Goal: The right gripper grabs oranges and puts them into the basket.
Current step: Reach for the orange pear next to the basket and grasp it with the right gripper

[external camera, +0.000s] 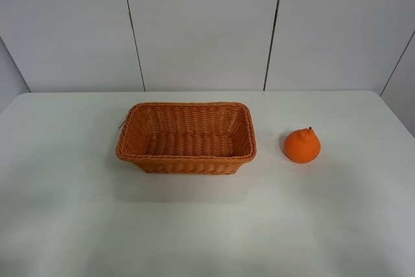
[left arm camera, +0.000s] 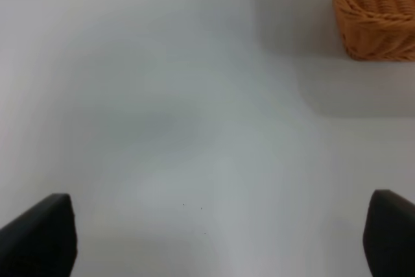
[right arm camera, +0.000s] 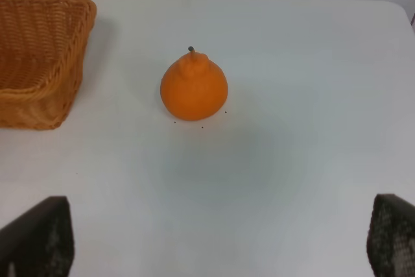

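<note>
The white tabletop [external camera: 194,225] is carrying the wicker basket [external camera: 188,164] at its middle, with 1 orange [external camera: 302,145] sitting stem-up nearby on the right arm's side, not touching it, while the right tool [right arm camera: 214,238] and left tool [left arm camera: 214,235] are both hanging wide open, gripping nothing.

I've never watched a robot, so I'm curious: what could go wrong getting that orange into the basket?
1. The orange is round and sits loose on the smooth table; a nudge from the open right end effector might roll it away.
2. The basket stands apart from it; a weak grip could drop the fruit before it clears the woven rim.
</note>
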Robot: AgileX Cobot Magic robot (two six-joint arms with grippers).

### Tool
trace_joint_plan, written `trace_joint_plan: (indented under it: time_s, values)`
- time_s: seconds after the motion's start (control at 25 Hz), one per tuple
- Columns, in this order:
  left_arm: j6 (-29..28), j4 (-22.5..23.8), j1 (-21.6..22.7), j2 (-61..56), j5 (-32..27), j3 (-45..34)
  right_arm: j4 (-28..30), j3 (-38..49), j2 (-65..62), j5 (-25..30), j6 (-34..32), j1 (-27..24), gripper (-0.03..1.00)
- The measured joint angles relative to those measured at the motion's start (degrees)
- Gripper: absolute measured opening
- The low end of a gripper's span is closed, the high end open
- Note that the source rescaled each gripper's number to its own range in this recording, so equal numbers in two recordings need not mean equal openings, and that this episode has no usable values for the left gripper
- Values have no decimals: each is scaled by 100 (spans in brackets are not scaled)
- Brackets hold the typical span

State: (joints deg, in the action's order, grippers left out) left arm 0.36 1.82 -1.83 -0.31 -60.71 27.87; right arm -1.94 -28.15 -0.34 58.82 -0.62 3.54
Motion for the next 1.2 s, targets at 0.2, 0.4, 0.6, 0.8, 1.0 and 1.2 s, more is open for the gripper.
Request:
trace_joint_plan:
  time_s: [0.2, 0.4, 0.6, 0.8, 1.0, 1.2]
  values:
    - [0, 0, 0, 0, 0, 0, 0, 0, 0, 0, 0, 0, 100]
    - [0, 0, 0, 0, 0, 0, 8, -7, 41, 0, 0, 0, 100]
    - [0, 0, 0, 0, 0, 0, 23, -654, 1364, 0, 0, 0, 100]
    - [0, 0, 0, 0, 0, 0, 23, -1669, 3659, -11, 0, 0, 100]
    - [0, 0, 0, 0, 0, 0, -101, -2649, 5948, -21, 0, 0, 100]
    - [0, 0, 0, 0, 0, 0, -288, -3803, 8086, 66, 0, 0, 100]
